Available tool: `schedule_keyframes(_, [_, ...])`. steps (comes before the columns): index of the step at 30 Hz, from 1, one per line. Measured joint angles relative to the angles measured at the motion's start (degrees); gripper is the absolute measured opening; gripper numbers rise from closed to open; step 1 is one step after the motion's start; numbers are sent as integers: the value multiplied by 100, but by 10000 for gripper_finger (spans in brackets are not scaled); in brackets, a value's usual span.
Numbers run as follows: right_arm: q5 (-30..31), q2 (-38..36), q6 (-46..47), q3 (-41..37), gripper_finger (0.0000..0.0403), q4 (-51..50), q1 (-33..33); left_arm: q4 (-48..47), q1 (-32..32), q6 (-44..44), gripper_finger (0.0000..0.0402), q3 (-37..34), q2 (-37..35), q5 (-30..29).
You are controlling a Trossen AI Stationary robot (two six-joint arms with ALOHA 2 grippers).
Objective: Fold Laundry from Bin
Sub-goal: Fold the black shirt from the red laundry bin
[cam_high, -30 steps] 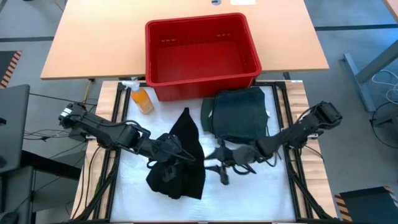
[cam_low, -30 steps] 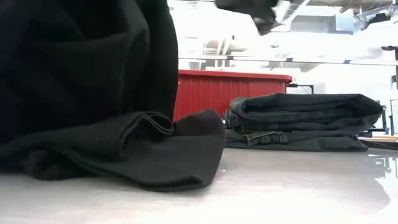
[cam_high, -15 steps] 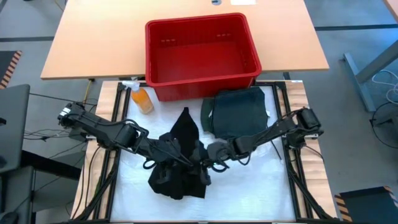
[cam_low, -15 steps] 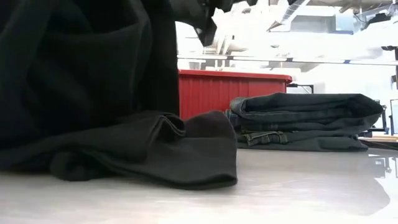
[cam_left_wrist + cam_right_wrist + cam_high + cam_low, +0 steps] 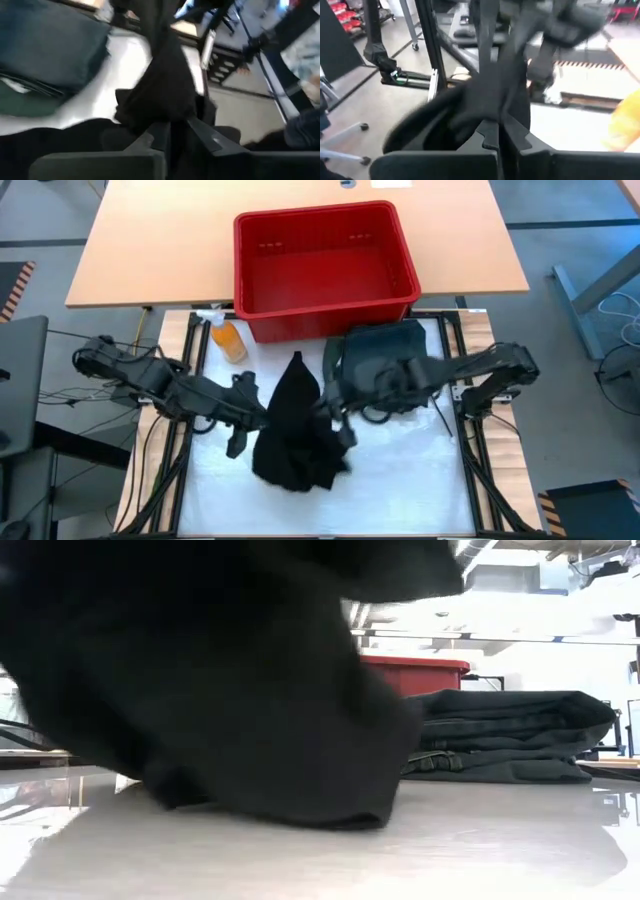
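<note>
A black garment (image 5: 295, 430) of the laundry hangs bunched between my two grippers at mid-table, and its lower end (image 5: 300, 810) hangs just above the white table cover. My left gripper (image 5: 248, 415) is shut on its left side and my right gripper (image 5: 335, 412) on its right side. A folded dark green garment (image 5: 385, 360) lies flat just behind them. The red bin (image 5: 322, 265) stands at the far side with nothing showing inside. My left gripper pinches a bunched fold of the black garment (image 5: 167, 112) between its two fingers, coming from the table's left and slanting down. The cloth rises in a drawn-up strip beyond the fingers. My right gripper pinches bunched black cloth (image 5: 495, 107) between its two fingers, coming almost level from the table's right. How many layers it has cannot be told, and the cloth hangs below the hold.
An orange spray bottle (image 5: 228, 338) stands at the bin's near left corner. The tan tabletop (image 5: 140, 250) extends behind the bin. The white cover (image 5: 400, 480) lies bare toward the near right.
My right gripper has shut on the garment and risen. My left gripper has risen and drawn toward the table's left. The garment's upper part has been pulled up off the table; its lower end has lifted too.
</note>
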Motion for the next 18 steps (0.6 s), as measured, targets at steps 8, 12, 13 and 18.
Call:
schedule_keyframes(8, [247,-164,-573,2275,18,-2961,-158,-988,-430,-774,131,2,-239,-279])
schedule_keyframes(12, [316,-160,-485,2823,18,-3558,-245,-1293,-695,-1210,160,-184,-213,-377])
schedule_keyframes(13, [321,-160,-446,2906,18,-3656,-265,-1184,-748,-1212,163,-275,-200,-565])
schedule_keyframes(18, [317,-157,-330,2991,18,-3817,-291,1039,-933,429,166,-1164,-81,-1981])
